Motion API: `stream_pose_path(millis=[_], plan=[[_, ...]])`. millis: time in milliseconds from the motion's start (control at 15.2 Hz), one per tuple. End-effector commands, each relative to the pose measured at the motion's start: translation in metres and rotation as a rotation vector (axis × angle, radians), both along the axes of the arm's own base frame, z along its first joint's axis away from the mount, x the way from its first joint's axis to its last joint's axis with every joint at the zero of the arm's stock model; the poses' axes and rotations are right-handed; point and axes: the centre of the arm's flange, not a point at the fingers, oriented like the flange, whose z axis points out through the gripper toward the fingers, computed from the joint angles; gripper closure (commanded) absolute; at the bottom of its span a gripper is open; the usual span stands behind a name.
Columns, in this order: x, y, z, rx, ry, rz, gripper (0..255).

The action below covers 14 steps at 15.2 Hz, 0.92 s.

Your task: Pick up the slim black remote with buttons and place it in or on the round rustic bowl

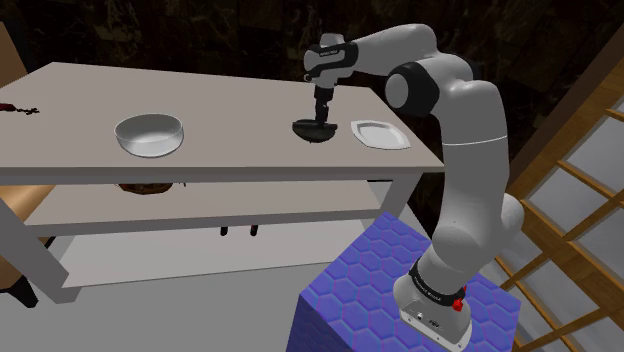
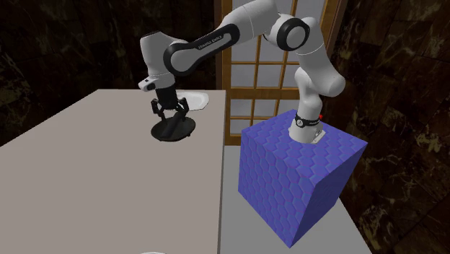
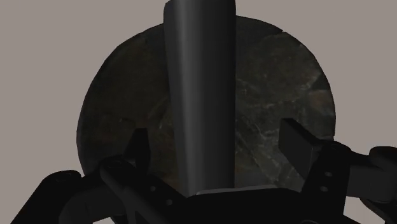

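End effector (image 3: pixel 216 135) wide astride remote (image 3: pixel 200 76), lengthwise across bowl (image 3: pixel 280 83)

The remote (image 3: pixel 200 95) is cut off at the wrist view's edge, its near end hidden behind the hand (image 3: pixel 216 135); its buttons cannot be made out.

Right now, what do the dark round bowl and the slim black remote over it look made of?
Dark round bowl: probably stone, matte, judging by mottled grey patches and pale veins. Slim black remote: smooth, perhaps plastic, judging by a soft lengthwise sheen on an even dark surface.
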Motion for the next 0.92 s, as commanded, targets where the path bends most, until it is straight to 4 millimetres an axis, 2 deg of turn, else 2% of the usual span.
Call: stream_pose_path(millis=[0, 66, 330, 858], plan=[[0.000, 0.000, 0.000, 0.000, 0.000, 0.000, 0], [0.000, 0.000, 0.000, 0.000, 0.000, 0.000, 0], [0.003, -0.002, 0.050, 0.000, 0.000, 0.000, 0], [0.003, -0.002, 0.050, 0.000, 0.000, 0.000, 0]])
